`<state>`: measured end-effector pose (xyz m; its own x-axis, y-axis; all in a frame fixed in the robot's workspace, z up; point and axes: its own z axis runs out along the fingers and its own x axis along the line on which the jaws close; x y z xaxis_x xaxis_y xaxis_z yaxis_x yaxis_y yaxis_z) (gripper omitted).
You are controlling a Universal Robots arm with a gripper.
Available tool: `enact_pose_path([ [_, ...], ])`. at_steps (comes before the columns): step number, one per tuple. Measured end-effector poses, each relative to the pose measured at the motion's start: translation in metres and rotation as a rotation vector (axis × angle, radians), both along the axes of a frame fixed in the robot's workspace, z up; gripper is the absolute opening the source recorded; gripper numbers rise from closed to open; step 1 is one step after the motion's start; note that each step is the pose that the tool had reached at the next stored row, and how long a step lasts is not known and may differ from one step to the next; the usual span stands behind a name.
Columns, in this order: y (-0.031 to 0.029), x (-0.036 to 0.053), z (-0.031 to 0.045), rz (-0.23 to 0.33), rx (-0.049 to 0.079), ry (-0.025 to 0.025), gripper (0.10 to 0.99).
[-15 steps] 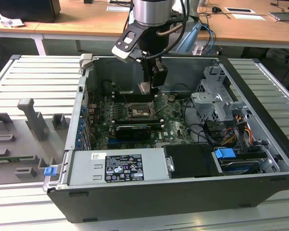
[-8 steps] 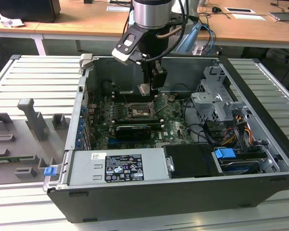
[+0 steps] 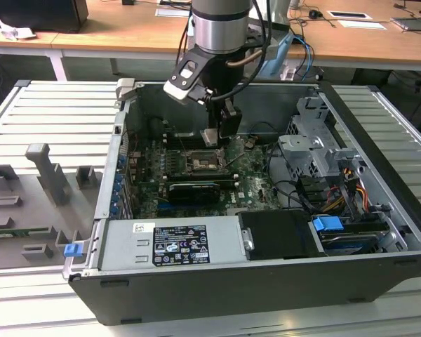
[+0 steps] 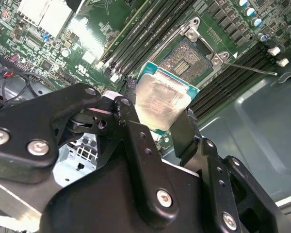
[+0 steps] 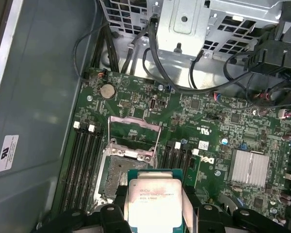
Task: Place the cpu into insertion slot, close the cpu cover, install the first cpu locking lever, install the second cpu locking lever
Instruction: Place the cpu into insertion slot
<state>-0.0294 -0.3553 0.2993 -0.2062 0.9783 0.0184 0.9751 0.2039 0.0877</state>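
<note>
My gripper (image 3: 212,133) hangs inside the open computer case, just above the motherboard (image 3: 249,175). It is shut on the cpu (image 4: 160,102), a flat square chip with a dull silver top, held by two opposite edges between black fingers (image 4: 128,109). In the first wrist view the cpu (image 5: 155,201) hovers over the near edge of the bare insertion slot (image 5: 117,170). The cpu cover (image 5: 135,128), a thin silvery frame, stands flipped open at the slot's far side. A thin locking lever (image 4: 252,68) sticks out beside the slot (image 4: 186,56).
Memory slots (image 5: 82,160) flank the slot. A silver heatsink (image 5: 250,167) and black cables (image 5: 194,73) lie nearby. The case holds a power supply (image 3: 168,242) at the front and a drive cage (image 3: 316,140) on the exterior view's right. Grey fixtures (image 3: 49,182) stand on the ribbed table.
</note>
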Motion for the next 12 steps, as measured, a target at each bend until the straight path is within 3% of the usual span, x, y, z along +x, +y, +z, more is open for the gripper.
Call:
enact_pose_path([
  [7, 0.0002, -0.0023, -0.0119, -0.002, 0.000, 0.0001, 0.529],
  [12, 0.0006, -0.0031, -0.0197, -0.079, 0.000, -0.0001, 0.529],
])
